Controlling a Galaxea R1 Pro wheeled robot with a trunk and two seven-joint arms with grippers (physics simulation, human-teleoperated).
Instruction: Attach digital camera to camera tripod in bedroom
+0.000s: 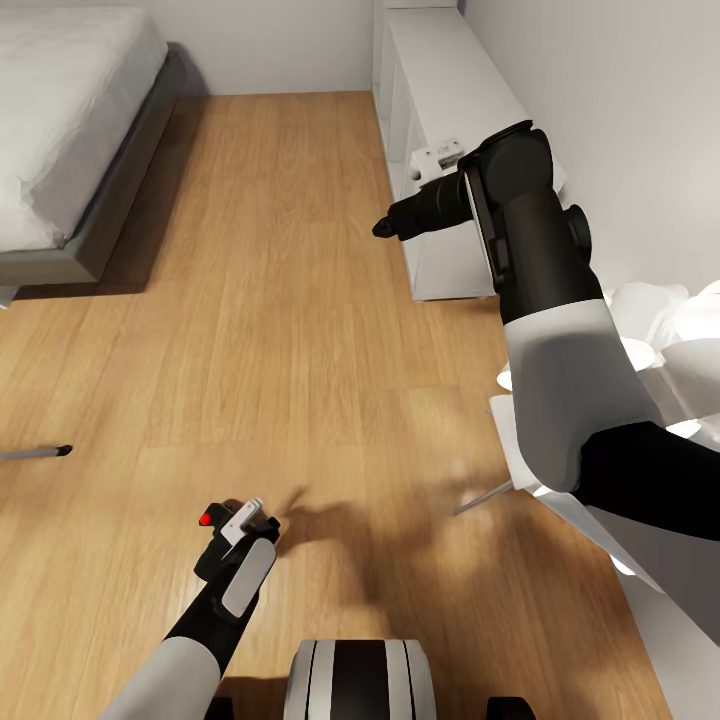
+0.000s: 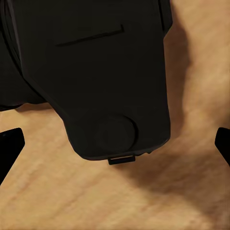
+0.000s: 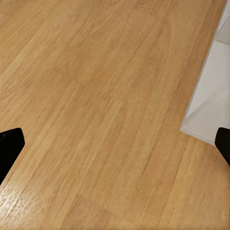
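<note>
Could knock camera [image 2: 105, 72] away by closing off-centre or lifting early: seeing left pincer [image 1: 236, 532] wide, camera between its fingers [image 2: 9, 148], unclamped, close over floor [image 3: 96, 96]. Also facing a long carry, with what looks like tripod foot [image 1: 40, 452] well off to that pincer's left. Seeing right pincer [image 1: 385, 228] wide and empty just beside shelf [image 1: 440, 90]; nearest cell looks empty.

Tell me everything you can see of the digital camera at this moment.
The digital camera is a small matte black compact body with a red button, lying low on the light wood floor right at the left gripper. In the left wrist view it shows a round dial, a thin seam line and a small bottom tab. Whether the fingers touch it is unclear.
</note>
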